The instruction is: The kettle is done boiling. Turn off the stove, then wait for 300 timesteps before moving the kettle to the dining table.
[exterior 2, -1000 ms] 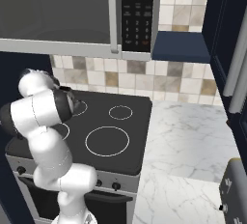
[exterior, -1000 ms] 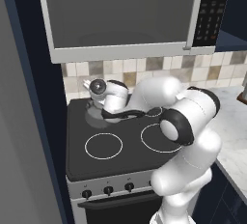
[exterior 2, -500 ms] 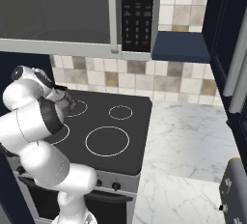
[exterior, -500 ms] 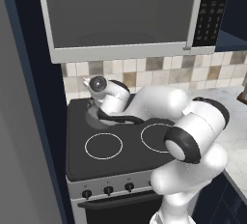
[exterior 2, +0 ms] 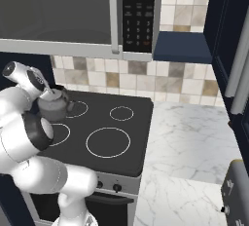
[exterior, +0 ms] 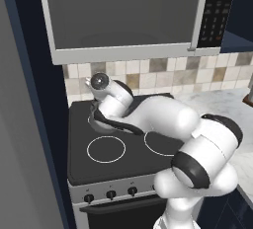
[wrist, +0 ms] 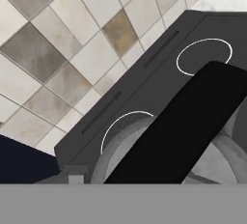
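Kettle: the small grey metal kettle (exterior 2: 54, 107) is at the rear left burner of the stove (exterior 2: 127, 137), close to the tiled backsplash (exterior 2: 146, 76). In the right base view it seems to hang slightly above the glass, but whether it has left the burner cannot be told for certain.
Handle: the black arched handle (wrist: 181, 126) runs as a broad dark band across the hand view, right under the camera, with the grey lid (wrist: 212, 162) below it.
Gripper: the gripper (exterior 2: 48, 92) sits at the top of the kettle, at the handle. The fingertips are hidden, so the jaw gap is not visible; judging by the handle's closeness to the hand camera, the jaws are narrow and clamped on it.
Arm: the white arm (exterior: 163, 119) reaches from the base across the front burners to the back left corner.
Stove controls: the black knobs (exterior: 110, 194) line the silver front panel; their position is too small to read.
Handling: the kettle is probably rigid metal and, with hot water inside, fairly heavy and prone to sloshing. A smooth handle could let the body swing or tip around the grip.
Where to hold: the crown of the arch, centred over the lid, should keep the spout level.
Risk: tilting could spill water; the microwave (exterior: 123, 18) overhead limits how high it can rise.
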